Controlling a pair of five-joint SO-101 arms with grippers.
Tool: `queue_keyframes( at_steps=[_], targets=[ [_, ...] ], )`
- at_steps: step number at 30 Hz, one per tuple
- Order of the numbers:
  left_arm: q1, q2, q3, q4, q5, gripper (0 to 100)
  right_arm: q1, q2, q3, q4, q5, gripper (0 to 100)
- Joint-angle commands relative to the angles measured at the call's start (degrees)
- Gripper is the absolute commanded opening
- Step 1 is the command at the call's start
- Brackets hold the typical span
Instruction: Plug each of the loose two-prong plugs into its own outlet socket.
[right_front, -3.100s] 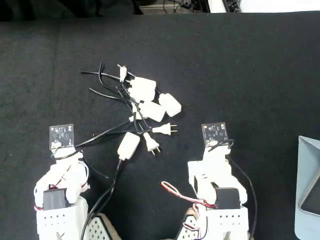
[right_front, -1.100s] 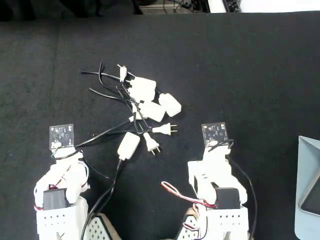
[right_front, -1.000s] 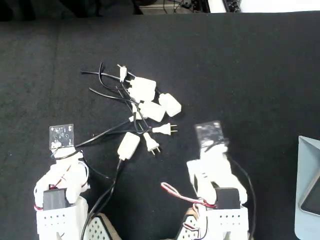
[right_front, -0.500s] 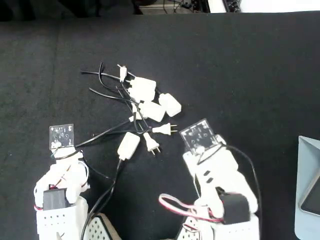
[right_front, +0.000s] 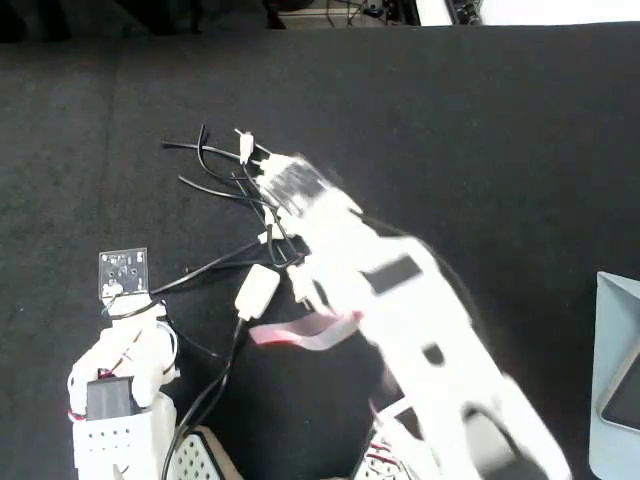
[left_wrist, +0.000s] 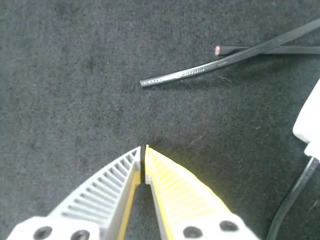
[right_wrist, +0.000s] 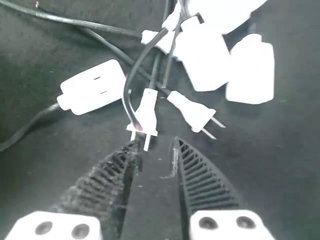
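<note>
Plug (right_wrist: 145, 116) just ahead of right gripper (right_wrist: 155, 144), jaws parted

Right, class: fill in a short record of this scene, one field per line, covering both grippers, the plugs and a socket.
surface: black table
left gripper: shut, holding nothing, over bare table near the end of a black cable
right gripper: open, holding nothing, tips close to a two-prong plug
second plug: loose, beside the first
outlet socket: white, slots unoccupied, near both plugs
progress: neither plug inserted
</note>
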Motion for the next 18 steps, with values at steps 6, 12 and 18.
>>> queue_keyframes(
  at_steps=[6,12,18],
  targets=[
    [-0.22,-0.44,1.01,-2.29,-0.26,3,-4.57,21.32,-13.14,-1.05,-4.48,10.6],
    [-0.22,-0.44,1.01,-2.29,-0.26,3,-4.57,30.64,-16.40,-1.14,-5.27,10.6],
    [-0.22,-0.44,1.01,-2.29,-0.26,3,-4.57,35.21,-17.27,-1.05,-5.27,10.6]
  ],
)
